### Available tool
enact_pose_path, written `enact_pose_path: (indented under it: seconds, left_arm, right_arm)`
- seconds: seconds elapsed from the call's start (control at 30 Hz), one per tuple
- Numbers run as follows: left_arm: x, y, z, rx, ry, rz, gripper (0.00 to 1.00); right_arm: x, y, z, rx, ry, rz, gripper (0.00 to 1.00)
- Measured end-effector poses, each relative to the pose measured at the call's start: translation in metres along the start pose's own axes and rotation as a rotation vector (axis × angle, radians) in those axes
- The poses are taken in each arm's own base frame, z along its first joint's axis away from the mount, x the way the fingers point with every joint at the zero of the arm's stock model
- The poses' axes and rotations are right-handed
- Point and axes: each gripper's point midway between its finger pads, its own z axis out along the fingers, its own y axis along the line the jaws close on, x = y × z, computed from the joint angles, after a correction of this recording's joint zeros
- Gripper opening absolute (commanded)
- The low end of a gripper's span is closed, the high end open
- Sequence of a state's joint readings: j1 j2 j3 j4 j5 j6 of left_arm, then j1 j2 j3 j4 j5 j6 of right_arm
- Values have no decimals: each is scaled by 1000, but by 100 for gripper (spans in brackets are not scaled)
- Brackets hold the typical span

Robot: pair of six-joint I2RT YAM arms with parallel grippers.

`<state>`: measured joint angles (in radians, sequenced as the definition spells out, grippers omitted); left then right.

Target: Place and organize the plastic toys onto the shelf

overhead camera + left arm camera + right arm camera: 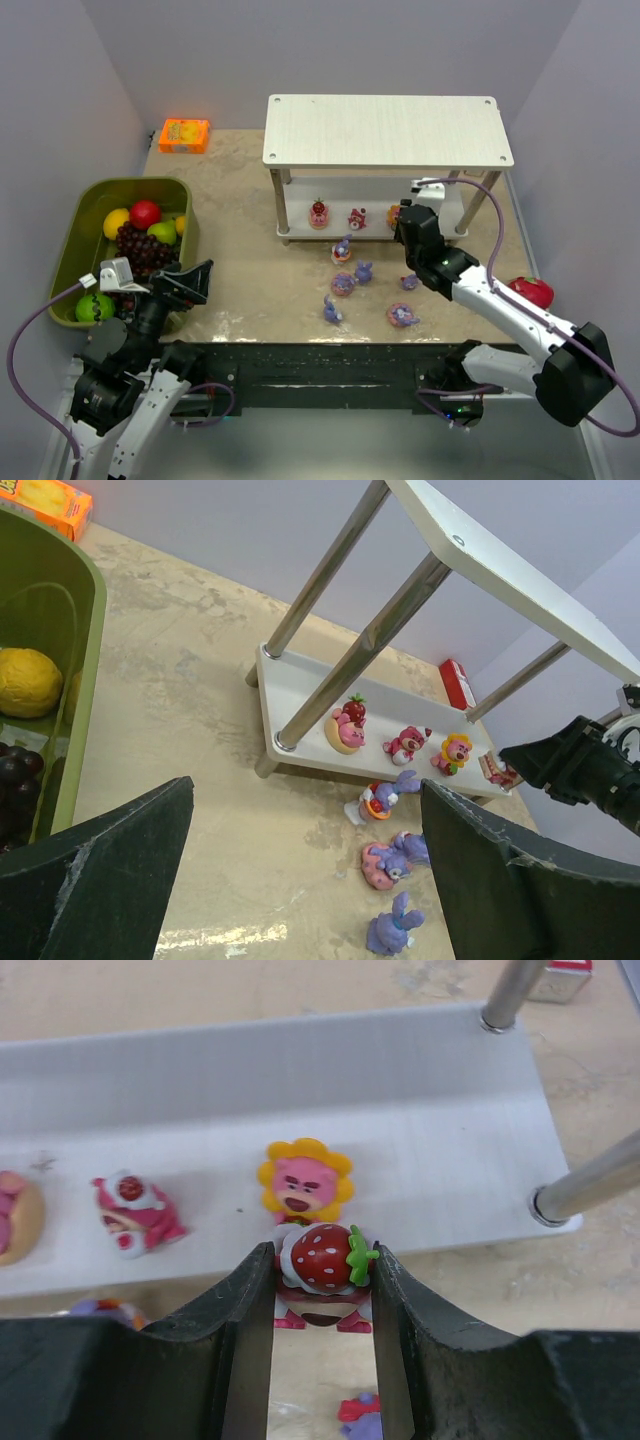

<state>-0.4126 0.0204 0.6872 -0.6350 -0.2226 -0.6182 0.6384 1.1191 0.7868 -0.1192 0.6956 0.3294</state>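
Your right pincer (322, 1265) is clamped on a small pink plastic figure with a red strawberry cap (325, 1255). It holds the toy at the front edge of the lower board (420, 1100) of the white two-tier shelf (385, 130), just in front of a yellow-maned pink figure (303, 1182). From there the board is bare rightward to the metal front leg (585, 1188). Two more pink figures (133, 1215) stand to the left. Six purple long-eared bunnies (343, 284) lie scattered on the table (250, 200) between the shelf and the near edge. Your left pincer (305, 800) gapes wide, holding nothing, beside the olive-green plastic bin (80, 215) at the table's left edge.
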Motion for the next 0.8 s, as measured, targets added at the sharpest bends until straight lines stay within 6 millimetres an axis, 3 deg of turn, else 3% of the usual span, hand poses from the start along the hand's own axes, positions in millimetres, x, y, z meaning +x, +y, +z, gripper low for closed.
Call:
enact_pose_path:
  seconds: [0.2, 0.37, 0.63, 0.8]
  left_arm:
    - [0, 0, 0, -1, 0, 1, 100]
    - [1, 0, 1, -3, 6, 2, 99]
    - [2, 0, 2, -5, 11, 3, 99]
    - [4, 1, 4, -8, 20, 5, 100]
  right_arm:
    - [18, -43, 19, 121, 35, 8, 0]
    - [22, -57, 34, 151, 25, 1, 0]
    - [8, -86, 63, 150, -27, 47, 0]
    - [23, -95, 77, 125, 3, 48, 0]
